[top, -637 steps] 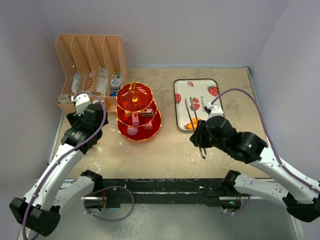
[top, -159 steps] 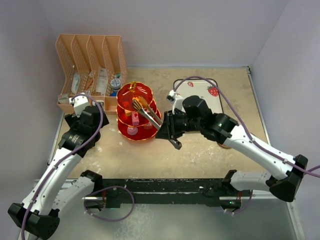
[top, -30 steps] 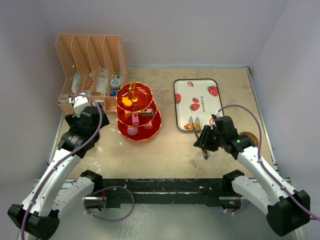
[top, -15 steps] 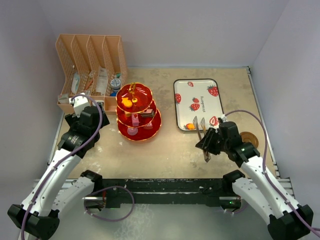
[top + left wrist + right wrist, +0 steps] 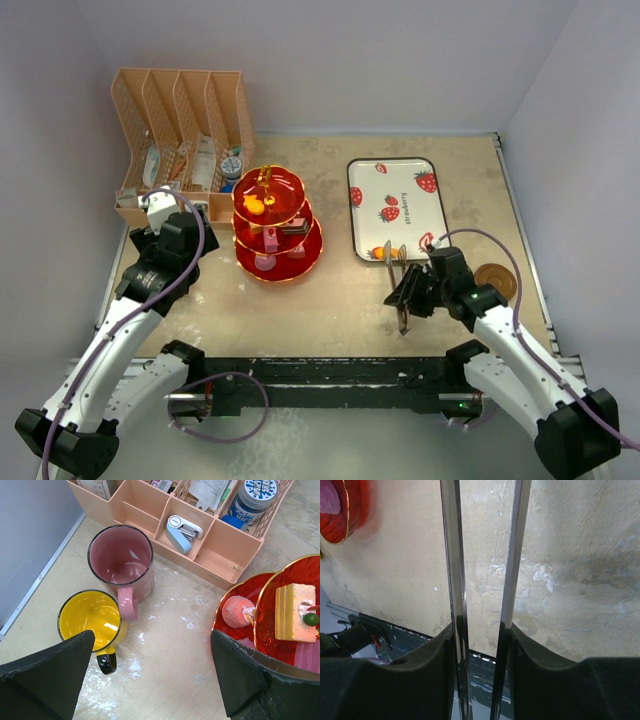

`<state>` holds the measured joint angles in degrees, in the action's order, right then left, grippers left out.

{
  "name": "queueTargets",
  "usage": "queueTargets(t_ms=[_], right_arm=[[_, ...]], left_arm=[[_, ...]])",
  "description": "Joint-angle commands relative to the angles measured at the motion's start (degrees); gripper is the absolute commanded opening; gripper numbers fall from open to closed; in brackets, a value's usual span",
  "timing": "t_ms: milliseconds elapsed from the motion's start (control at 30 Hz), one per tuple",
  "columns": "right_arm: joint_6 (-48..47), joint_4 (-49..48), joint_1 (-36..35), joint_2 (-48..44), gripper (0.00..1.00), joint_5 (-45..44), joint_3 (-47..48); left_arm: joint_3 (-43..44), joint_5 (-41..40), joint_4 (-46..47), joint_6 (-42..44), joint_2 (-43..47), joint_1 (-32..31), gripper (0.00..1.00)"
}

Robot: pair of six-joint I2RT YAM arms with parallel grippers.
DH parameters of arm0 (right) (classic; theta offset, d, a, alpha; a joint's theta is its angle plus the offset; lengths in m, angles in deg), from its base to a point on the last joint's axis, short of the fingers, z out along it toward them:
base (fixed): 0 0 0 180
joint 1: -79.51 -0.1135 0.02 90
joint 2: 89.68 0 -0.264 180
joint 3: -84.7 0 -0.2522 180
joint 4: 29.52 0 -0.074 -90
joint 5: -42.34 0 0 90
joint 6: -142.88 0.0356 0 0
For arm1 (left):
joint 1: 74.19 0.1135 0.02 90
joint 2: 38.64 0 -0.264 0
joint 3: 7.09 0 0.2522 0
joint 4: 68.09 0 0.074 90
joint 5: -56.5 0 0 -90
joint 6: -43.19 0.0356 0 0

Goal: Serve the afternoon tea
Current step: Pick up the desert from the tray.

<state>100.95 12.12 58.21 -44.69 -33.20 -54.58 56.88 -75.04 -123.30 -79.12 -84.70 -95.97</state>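
Red see-through three-tier stand (image 5: pixel 275 225), gold-rimmed, holds small cakes (image 5: pixel 295 612); pink mug (image 5: pixel 120 560) and yellow mug (image 5: pixel 90 617) nearby. Left gripper (image 5: pixel 150 680) gapes wide, empty; right gripper (image 5: pixel 482 650) clamps metal tongs (image 5: pixel 452 580).

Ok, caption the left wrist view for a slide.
Open left hand hovers above the pink mug and yellow mug, red cake stand alongside.

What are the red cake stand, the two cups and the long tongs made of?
The red cake stand looks like shiny see-through plastic with gold-painted rims; light glows through it. The pink mug and yellow mug look glossy and tinted, but whether they're plastic, glass or something else is hard to say. The tongs look like polished metal: silvery with bright reflections.
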Motion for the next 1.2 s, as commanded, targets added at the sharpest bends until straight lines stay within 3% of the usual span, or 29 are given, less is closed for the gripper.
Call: queueTargets(t_ms=[0,633,1167], right_arm=[[-0.6,-5.2,0.2,1.6,0.42,3.0,0.9],[-10.0,-9.1,0.2,16.4,0.42,6.7,12.1],[-11.7,0.4,0.2,11.4,0.43,-0.6,15.0]], left_arm=[[-0.1,-0.1,1.4,0.0,0.4,-0.2,0.96],[-0.2,-0.1,1.4,-0.1,-0.1,-0.1,0.96],[-0.3,0.3,1.5,0.1,-0.2,-0.2,0.96]])
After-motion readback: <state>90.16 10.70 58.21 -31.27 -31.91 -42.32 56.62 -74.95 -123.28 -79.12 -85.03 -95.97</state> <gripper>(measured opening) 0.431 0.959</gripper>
